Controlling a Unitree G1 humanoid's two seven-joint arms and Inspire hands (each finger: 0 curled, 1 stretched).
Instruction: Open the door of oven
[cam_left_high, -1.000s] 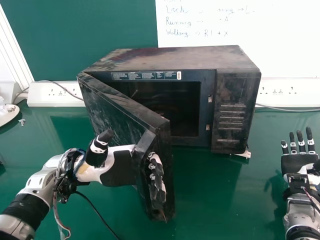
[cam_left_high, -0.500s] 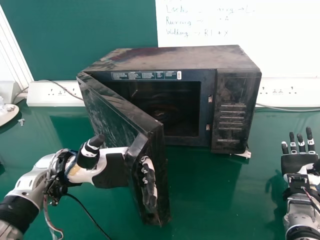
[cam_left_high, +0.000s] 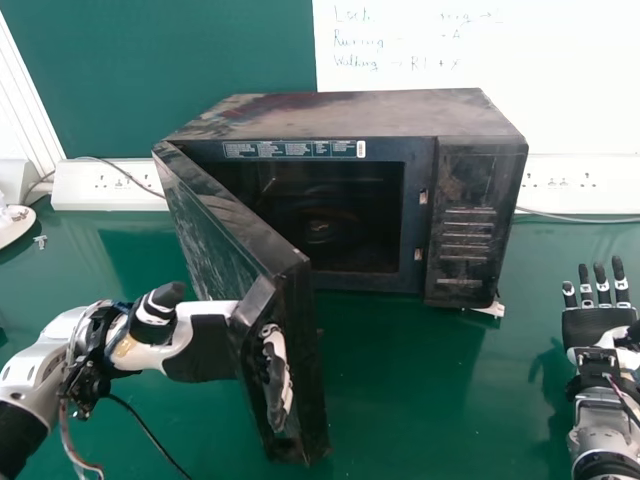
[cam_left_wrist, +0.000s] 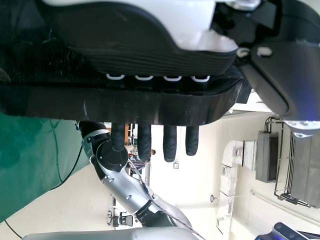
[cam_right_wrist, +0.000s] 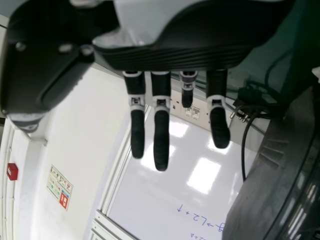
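The microwave oven (cam_left_high: 340, 115) sits on the green table (cam_left_high: 440, 400) in front of the robot, its door (cam_left_high: 215, 235) swung well out on the left-side hinge and the cooking cavity (cam_left_high: 330, 235) exposed. The control panel (cam_left_high: 470, 220) is at the other side of the cavity.

The left hand (cam_left_high: 205, 350) is at the door's free edge: its fingers run nearly straight past that edge, while the thumb stands apart on the outer side, so this looks like a hook rather than a clamp. The step in hand seems to be drawing the door wider, with the job nearly done.

To do it well, let the fingers bear on the inner side and sweep the edge left in an arc about the hinge. A straight tug toward the robot could drag the oven or let the fingers slip off. The forearm should give way leftward so the door does not jam against it.

The right hand (cam_left_high: 595, 325) lies open over the table, well apart from the oven, and can stay there.
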